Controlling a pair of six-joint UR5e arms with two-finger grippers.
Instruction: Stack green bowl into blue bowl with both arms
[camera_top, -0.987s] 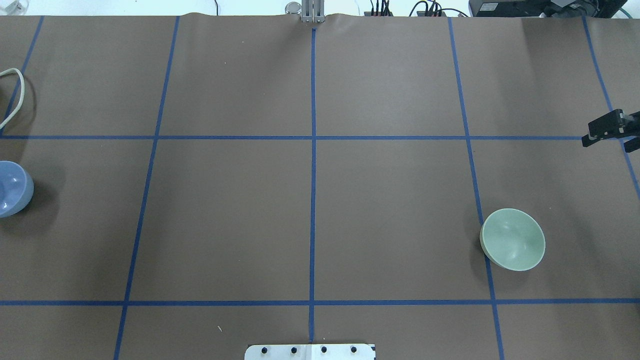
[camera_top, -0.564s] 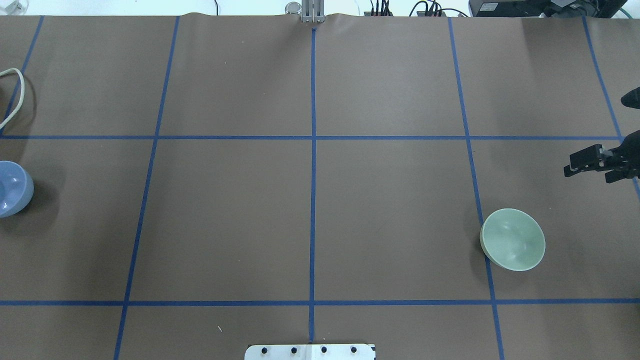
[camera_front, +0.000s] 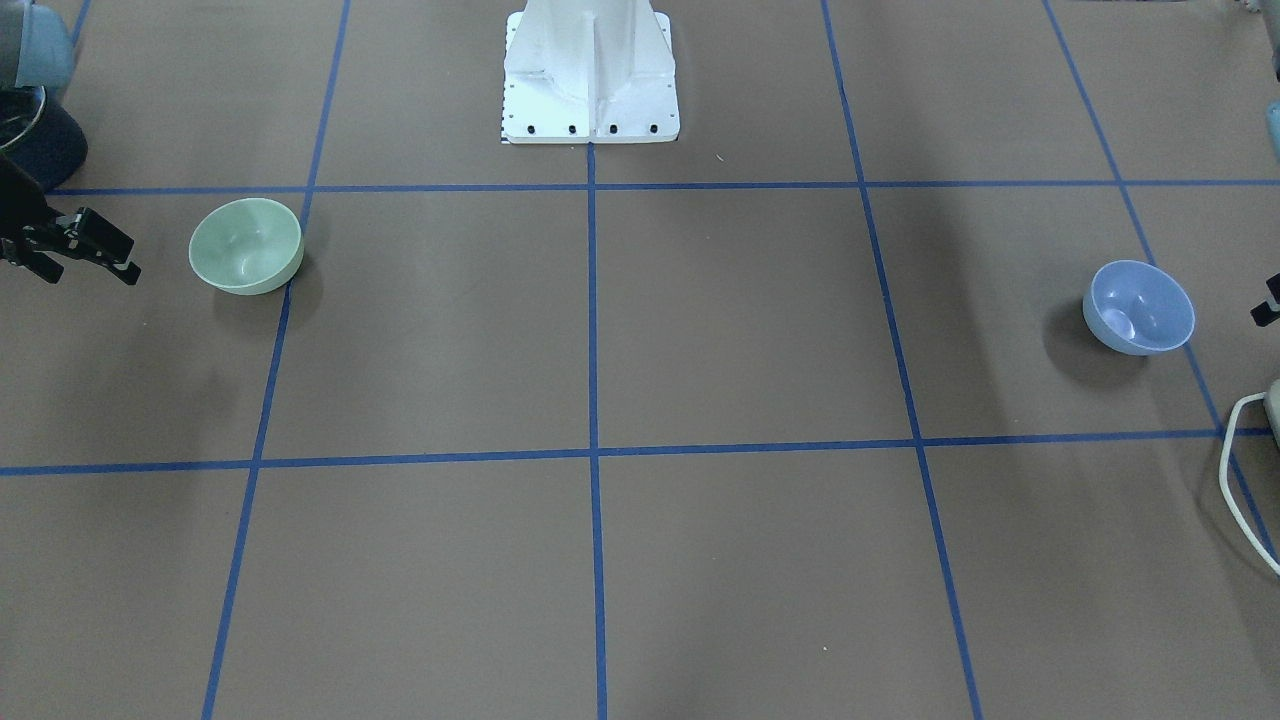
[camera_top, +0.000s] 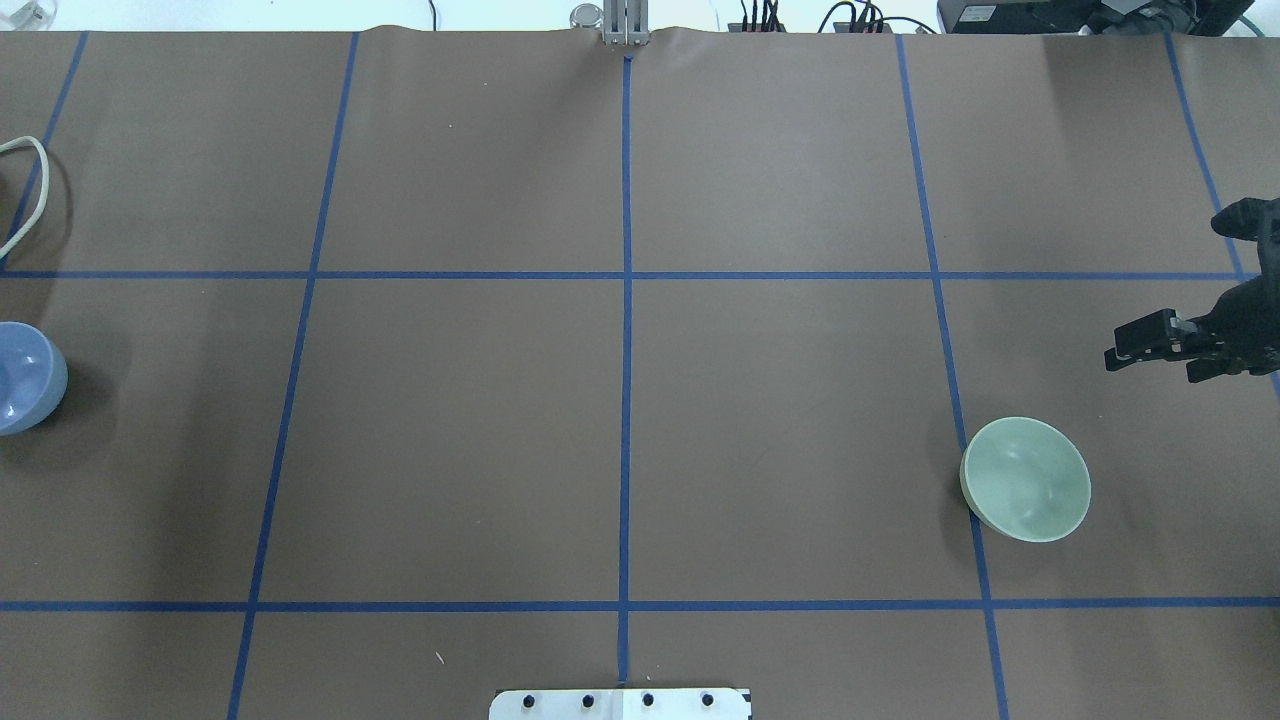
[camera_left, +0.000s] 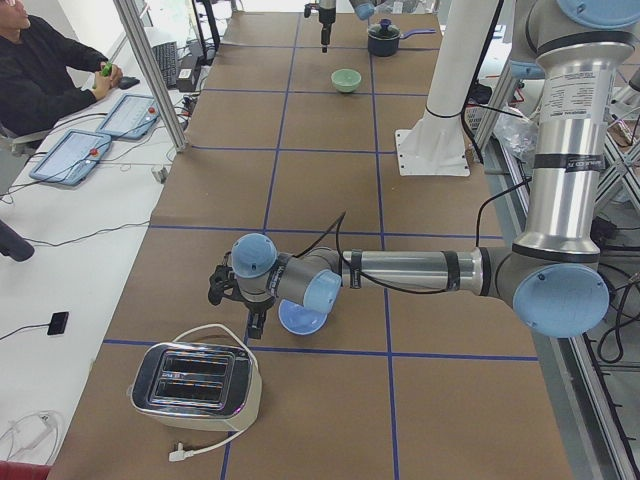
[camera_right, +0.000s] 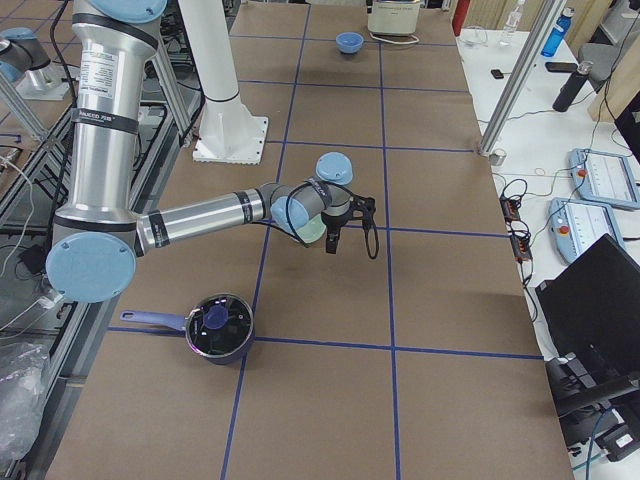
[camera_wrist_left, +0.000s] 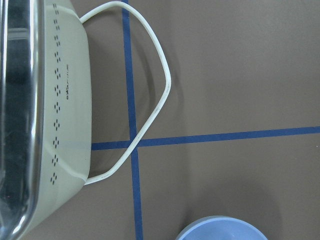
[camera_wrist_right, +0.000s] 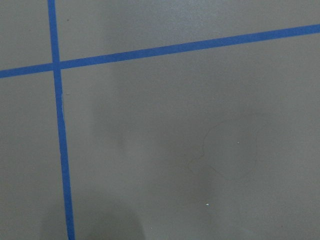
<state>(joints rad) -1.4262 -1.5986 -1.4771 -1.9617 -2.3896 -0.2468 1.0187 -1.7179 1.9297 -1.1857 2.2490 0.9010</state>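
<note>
The green bowl (camera_top: 1025, 480) stands upright on the right side of the table, on the left in the front view (camera_front: 245, 245). The blue bowl (camera_top: 20, 375) stands upright at the far left edge, on the right in the front view (camera_front: 1138, 305) and at the bottom of the left wrist view (camera_wrist_left: 222, 230). My right gripper (camera_top: 1160, 355) hovers beyond and to the right of the green bowl, apart from it, fingers spread and empty. My left gripper (camera_left: 235, 305) hangs just outside the blue bowl, beside the toaster; I cannot tell if it is open.
A toaster (camera_left: 195, 385) with a white cord (camera_top: 25, 190) sits past the blue bowl at the left end. A dark lidded pot (camera_right: 218, 325) stands near the robot at the right end. The white base post (camera_front: 590, 70) rises at mid-table.
My right gripper has moved in from the right edge, nearer to the robot and leftward, closer to the green bowl. Both bowls have stayed still.
</note>
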